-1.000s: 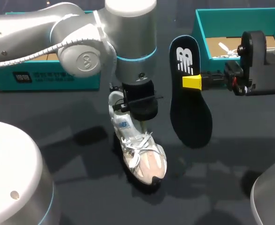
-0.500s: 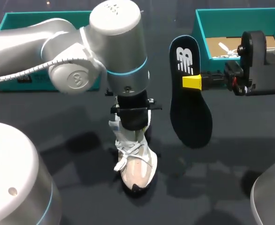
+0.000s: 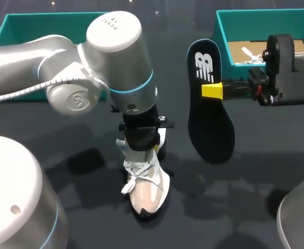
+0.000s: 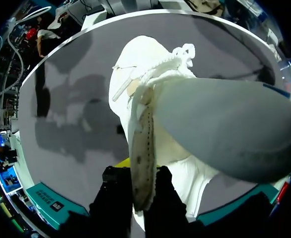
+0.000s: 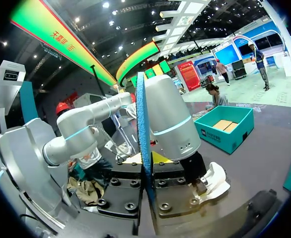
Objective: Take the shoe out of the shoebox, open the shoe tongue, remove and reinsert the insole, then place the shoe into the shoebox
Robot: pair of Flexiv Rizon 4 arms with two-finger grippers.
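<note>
A white and beige sneaker [image 3: 147, 187] stands on the dark table near the middle, its toe toward the front edge. My left gripper [image 3: 140, 139] comes down on its heel end and is shut on the rim of the shoe's opening. In the left wrist view that pale rim of the sneaker [image 4: 150, 64] runs between the black fingers of the left gripper [image 4: 141, 171]. The black insole [image 3: 211, 124] hangs upright in the air to the shoe's right, with my right gripper [image 3: 214, 91] shut on its edge. The right wrist view shows the insole [image 5: 141, 114] edge-on between the right gripper [image 5: 146, 161], with the sneaker [image 5: 215, 181] ahead of it.
The open teal shoebox [image 3: 219, 31] stands at the back right, behind my right gripper, with paper [image 3: 245, 52] inside. A second teal box part [image 3: 4, 33] lies at the back left, behind my left arm. The left arm's large joints hang over the table's left half.
My left arm has turned and come down a little with the shoe, swinging its toe from front-right to straight toward the front. The right arm and the insole have not moved.
</note>
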